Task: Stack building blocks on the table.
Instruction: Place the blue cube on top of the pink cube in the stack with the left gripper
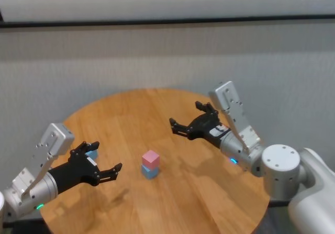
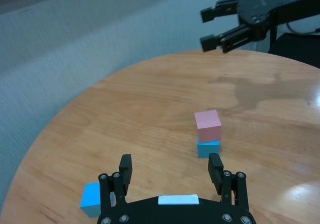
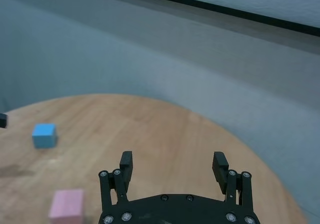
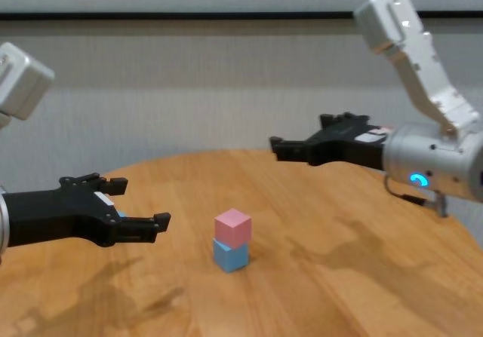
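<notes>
Well, we held both claws wide and empty above the round table: left gripper near the spare blue cube, right gripper well clear of the mid-table pink cube atop its blue cube.

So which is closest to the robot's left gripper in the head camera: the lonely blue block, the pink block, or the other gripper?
1. Lone light blue block: right beside the open left gripper, on the table's left part.
2. Pink block: mid-table, atop another blue block.
3. Right gripper: open, raised over the table's right side.
</notes>
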`<state>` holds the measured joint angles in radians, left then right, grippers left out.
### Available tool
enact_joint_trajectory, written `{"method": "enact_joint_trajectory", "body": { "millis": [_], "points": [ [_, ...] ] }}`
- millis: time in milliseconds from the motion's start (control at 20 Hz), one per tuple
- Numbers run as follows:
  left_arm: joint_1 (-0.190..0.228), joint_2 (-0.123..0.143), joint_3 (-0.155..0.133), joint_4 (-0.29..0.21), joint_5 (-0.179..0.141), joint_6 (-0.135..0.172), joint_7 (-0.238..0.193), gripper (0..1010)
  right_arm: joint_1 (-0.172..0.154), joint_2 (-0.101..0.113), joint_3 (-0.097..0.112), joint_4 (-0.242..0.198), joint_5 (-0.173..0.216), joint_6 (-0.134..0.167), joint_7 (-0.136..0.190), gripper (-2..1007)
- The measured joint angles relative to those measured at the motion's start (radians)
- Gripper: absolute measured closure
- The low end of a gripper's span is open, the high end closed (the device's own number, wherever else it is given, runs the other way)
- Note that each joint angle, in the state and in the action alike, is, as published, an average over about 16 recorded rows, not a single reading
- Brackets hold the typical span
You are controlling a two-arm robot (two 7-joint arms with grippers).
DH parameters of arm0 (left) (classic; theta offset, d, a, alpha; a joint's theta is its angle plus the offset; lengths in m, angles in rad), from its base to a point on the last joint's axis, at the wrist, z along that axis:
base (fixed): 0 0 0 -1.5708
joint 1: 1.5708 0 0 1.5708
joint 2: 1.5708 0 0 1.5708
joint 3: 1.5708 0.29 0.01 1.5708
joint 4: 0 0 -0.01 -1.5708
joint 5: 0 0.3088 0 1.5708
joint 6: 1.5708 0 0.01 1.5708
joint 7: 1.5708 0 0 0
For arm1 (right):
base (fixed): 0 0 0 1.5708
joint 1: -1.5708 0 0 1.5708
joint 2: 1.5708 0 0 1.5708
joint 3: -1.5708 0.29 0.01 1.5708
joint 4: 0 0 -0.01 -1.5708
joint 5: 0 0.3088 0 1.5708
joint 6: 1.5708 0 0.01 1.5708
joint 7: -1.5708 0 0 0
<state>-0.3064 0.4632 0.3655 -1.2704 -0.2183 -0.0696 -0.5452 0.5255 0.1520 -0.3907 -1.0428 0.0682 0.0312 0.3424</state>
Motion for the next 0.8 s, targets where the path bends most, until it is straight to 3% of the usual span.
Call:
{"method": "enact_joint_trajectory", "body": {
  "millis": [450, 800],
  "points": [
    [0.000, 0.000, 0.000, 0.000, 0.000, 0.000, 0.000, 8, -0.053, 0.069, 0.051, -0.060, 0.015, 0.023, -0.003, 0],
    [-0.001, 0.000, 0.000, 0.003, 0.000, 0.000, 0.002, 8, -0.074, 0.088, 0.069, -0.064, 0.026, 0.024, 0.004, 0]
  ]
}}
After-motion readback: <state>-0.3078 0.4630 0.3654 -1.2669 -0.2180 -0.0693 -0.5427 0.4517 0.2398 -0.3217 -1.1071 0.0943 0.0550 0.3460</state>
